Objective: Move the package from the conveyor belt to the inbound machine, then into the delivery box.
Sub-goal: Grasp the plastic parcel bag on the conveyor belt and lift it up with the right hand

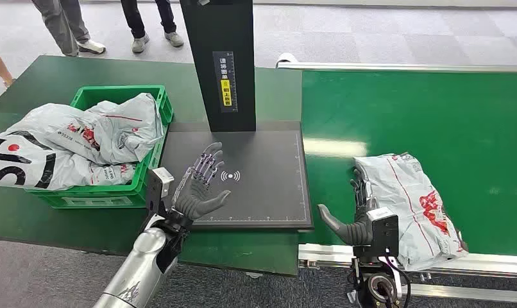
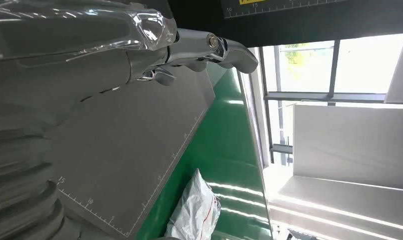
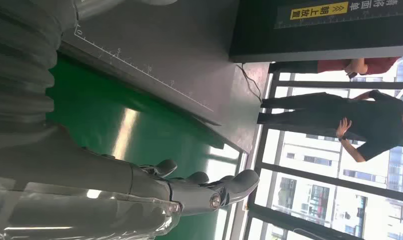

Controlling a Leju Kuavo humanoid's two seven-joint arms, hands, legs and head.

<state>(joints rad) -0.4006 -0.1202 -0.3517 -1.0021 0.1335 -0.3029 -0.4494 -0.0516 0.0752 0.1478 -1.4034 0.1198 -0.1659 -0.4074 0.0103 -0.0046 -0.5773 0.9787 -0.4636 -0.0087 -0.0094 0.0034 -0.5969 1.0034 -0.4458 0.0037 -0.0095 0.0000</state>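
Since the package is a grey-white plastic mailer bag with red print, lying crumpled on the green conveyor belt near its front edge, you should expect it to be soft, light and slippery, with contents that can shift inside the film. It will likely sag and fold if you lift it from one corner, so your safest hold looks like the bulging middle, or a scoop from the long side facing the robot, with fingers curling under the bulk.

Your right hand sits just beside the package's near-left edge, at the front of the belt. Its thumb sticks out toward the scanner plate and the fingers lie along the bag's edge, apparently touching or nearly touching the film; you hold nothing yet. The right wrist view shows the fingers stretched out fairly straight over the green belt, not curled.

Your left hand hovers above the front-left part of the inbound machine, the dark scanning plate with ruler marks and a black post behind it. Its fingers are spread wide and hold nothing; whether it touches the plate you cannot tell.

The green delivery box stands on the tabletop just left of the plate, already piled with similar mailer bags spilling over its rim, so room there looks tight.
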